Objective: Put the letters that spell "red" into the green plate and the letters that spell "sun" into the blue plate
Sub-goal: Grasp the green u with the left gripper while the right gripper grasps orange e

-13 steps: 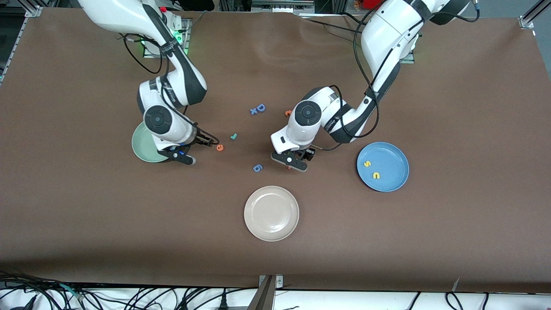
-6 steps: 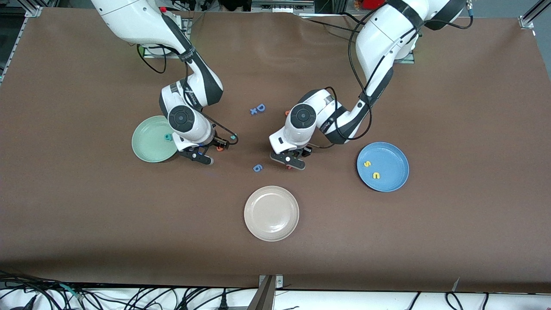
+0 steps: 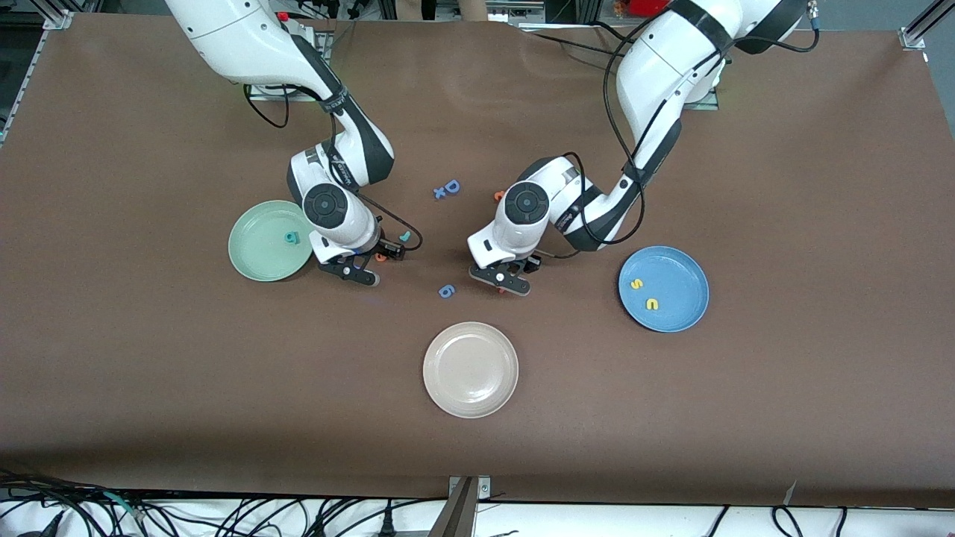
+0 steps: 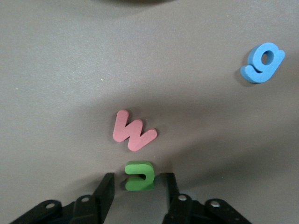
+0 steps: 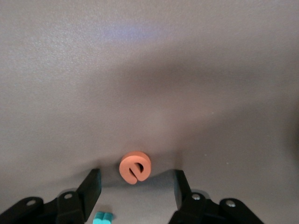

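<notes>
While the green plate (image 3: pixel 257 257) holds only the teal d (image 3: pixel 292 238), the "red" half of the job is a third done. The right gripper (image 5: pixel 136 176) is down at the table just beside that plate, on the side toward the left arm's end. Its jaws stand wide, one on each side of the orange e (image 5: pixel 135 167), with clear gaps and nothing gripped. The teal r (image 3: pixel 405 236) lies on the table near it, a little farther from the front camera. This arm's step looks like the pick of the e. Next it needs to close squarely on the thin foam, lift, and carry it over the plate.

The left gripper (image 4: pixel 138 178) is down at the middle of the table, between the blue g (image 4: pixel 262 62) and the blue plate (image 3: pixel 683 268). Its jaws are narrow but not shut: they straddle the green n (image 4: pixel 139 173) with a sliver of space at each side, so it holds nothing. The pink w (image 4: pixel 133 130) lies just beside the n, apart from it. The yellow s (image 3: pixel 636 283) and yellow u (image 3: pixel 652 303) already lie in the blue plate, so this n seems to be the last "sun" letter. The next move calls for a pinch that takes the n alone, without nudging the w, then a carry to the blue plate.
</notes>
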Robot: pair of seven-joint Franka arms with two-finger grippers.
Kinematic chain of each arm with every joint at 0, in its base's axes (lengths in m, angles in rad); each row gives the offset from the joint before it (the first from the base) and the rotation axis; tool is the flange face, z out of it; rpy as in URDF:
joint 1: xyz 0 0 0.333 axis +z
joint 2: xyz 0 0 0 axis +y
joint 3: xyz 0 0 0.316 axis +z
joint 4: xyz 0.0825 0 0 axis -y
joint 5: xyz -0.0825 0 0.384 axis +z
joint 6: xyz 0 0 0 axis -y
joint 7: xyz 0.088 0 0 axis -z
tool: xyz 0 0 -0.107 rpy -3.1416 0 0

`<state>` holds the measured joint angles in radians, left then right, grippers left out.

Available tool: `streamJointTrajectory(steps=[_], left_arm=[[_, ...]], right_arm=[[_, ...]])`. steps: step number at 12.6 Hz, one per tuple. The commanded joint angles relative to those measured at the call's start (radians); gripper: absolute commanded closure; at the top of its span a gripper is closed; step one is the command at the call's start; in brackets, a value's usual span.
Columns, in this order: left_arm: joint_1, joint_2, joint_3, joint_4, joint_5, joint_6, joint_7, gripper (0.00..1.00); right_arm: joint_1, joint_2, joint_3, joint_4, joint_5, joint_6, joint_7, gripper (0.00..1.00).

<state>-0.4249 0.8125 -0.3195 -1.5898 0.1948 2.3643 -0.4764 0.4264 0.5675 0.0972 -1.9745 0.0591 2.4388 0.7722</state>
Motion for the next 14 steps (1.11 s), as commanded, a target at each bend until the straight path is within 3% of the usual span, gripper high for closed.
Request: streamJointTrajectory(steps=[1,6,9,14], left_arm=[[-0.005,0.014,0.003,0.019,0.035,0.013,-0.024,0.92],[0.034,-0.038,-0.004,0.022,0.028,-0.040,-0.019,0.92],[0.066,-0.122,-0.010,0.022,0.021,-0.181,0.011,0.91],[0.248,-0.205,-0.012,0.016,-0.015,-0.439,0.331,0.91]], right_arm=[[0.006,0.009,-0.004,-0.001,-0.012,0.020,-0.004,0.44],[0.006,0.002,-0.007,-0.003,-0.012,0.014,-0.004,0.61],[0.006,-0.006,-0.011,-0.006,-0.012,0.014,-0.004,0.61],[0.005,-0.006,-0.019,-0.006,-0.091,0.020,-0.005,0.60]])
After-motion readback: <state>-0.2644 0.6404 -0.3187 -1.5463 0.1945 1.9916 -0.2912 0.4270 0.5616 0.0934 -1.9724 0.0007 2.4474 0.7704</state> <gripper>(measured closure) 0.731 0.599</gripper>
